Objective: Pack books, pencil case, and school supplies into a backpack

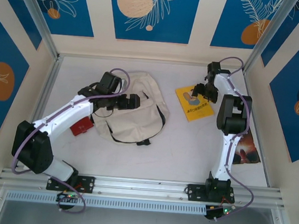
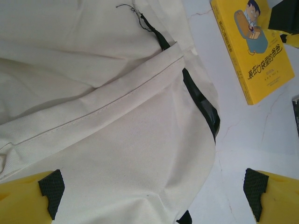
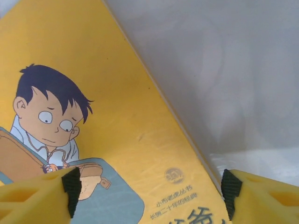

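Two grippers: my left gripper (image 2: 149,186) released above cream canvas backpack (image 2: 93,93); right gripper (image 3: 149,186) spread, empty.
Under it: yellow paperback book (image 3: 126,126), flat on table (image 3: 233,70), near backpack.
Risk: flat thin book slides sideways when I pinch.

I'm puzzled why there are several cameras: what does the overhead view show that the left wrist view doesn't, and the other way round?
Overhead: both arms whole, a red item beside the left arm, a dark book at the table's right edge. Left wrist: the left hand's yellow fingers with black pads, a loose thread on the cream backpack, the yellow book's title lettering. Both: the backpack and the yellow book.
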Available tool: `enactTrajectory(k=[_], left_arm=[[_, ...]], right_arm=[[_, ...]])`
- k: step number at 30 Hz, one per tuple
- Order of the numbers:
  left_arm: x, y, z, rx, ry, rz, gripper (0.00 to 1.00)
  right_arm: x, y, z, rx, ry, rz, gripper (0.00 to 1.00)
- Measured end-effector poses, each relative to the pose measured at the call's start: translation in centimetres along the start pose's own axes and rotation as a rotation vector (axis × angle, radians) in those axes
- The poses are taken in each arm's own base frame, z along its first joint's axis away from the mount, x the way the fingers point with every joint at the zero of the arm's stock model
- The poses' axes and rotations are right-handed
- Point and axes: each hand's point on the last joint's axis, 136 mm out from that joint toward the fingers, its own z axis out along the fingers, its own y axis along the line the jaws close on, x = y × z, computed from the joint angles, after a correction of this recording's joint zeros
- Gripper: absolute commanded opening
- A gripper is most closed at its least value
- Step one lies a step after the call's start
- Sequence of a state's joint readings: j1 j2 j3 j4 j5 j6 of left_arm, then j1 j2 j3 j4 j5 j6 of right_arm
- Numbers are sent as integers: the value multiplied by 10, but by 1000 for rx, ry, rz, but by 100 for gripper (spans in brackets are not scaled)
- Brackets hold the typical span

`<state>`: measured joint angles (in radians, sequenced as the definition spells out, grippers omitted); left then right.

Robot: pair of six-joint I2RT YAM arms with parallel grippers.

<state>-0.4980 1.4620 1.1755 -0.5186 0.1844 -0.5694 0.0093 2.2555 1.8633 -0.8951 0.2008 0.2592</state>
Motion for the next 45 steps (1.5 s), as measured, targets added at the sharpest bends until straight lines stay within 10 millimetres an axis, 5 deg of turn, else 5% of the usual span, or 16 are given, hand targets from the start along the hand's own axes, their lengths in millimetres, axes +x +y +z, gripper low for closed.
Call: enactTrajectory(k=[8, 16, 27, 32, 37, 45], left_arm=[[-1, -9, 4, 38, 0, 14, 100], [10, -32, 30, 66, 59, 53, 100], [19, -113, 86, 116, 153, 181, 89], [19, -141, 122, 118, 188, 221, 75], [24, -156, 159, 112, 218, 258, 47], [43, -149, 201, 29, 239, 315, 48]], right_arm=[[26, 7, 6, -16, 61, -24, 60], [92, 21, -4, 30, 110, -11, 50], [164, 13, -15, 36, 101, 58, 49], [171, 3, -18, -27, 118, 121, 50], [175, -7, -24, -78, 128, 194, 54], [163, -1, -40, -172, 78, 276, 55]])
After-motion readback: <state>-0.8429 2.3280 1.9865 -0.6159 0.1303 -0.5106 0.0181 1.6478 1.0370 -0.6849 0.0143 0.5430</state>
